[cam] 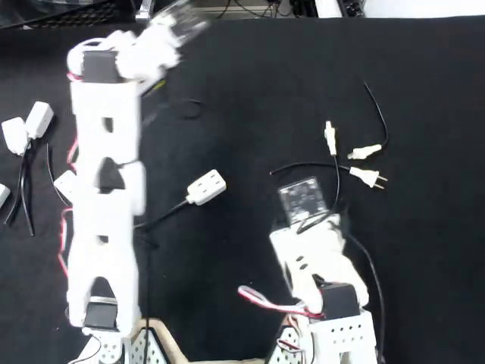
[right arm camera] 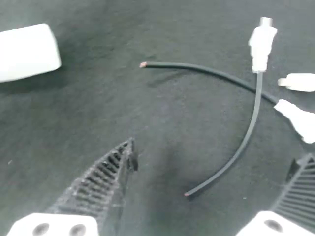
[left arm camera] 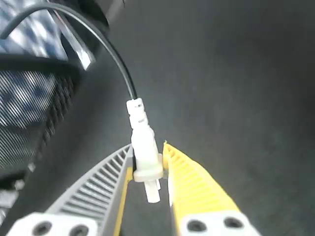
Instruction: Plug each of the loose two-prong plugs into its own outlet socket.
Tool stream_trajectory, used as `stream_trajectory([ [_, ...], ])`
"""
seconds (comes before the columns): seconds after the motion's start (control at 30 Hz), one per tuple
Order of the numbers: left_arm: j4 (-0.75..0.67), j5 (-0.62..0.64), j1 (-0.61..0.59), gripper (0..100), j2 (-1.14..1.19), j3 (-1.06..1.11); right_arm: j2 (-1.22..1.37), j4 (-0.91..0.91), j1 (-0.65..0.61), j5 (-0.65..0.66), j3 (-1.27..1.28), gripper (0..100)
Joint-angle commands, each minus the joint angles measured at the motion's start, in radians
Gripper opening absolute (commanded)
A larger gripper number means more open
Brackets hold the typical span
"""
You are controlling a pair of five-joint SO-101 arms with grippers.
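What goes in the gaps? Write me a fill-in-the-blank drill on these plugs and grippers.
1. The left gripper is ____ on a white plug.
2. The right gripper, over the table, is ____.
3. To the right of the socket block lie ____ loose plugs.
Missing words: shut; open; three.

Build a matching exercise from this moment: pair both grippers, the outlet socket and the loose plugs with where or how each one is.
Things
1. left gripper
2. right gripper
3. outlet socket
4. three loose plugs

Places or states
A. lying in the middle of the black mat, cord attached
B. open, holding nothing
C. clustered together toward the right side of the mat in the high view
D. shut on a white plug with a black cord

Pairs: 1-D, 2-B, 3-A, 4-C
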Motion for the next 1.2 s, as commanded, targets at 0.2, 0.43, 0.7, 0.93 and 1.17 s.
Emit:
stream_trajectory([
  [0.2,0.005,0.292,0.163,3,-0.400,-0.038,-0.076,-0.031,0.063,-0.040,-0.002,45.6],
  [0.43,0.005,0.701,0.159,3,-0.614,-0.036,-0.076,0.029,-0.031,0.063,-0.002,45.6],
  [0.7,0.006,0.982,0.157,3,-0.736,-0.033,-0.085,0.003,-0.084,0.103,-0.004,45.6],
  [0.93,0.006,0.957,0.157,3,-0.729,-0.033,-0.085,-0.012,-0.086,0.109,-0.041,45.5],
  [1.17,0.005,1.092,0.165,3,-0.723,0.203,-0.085,-0.009,-0.086,0.109,-0.061,26.2],
])
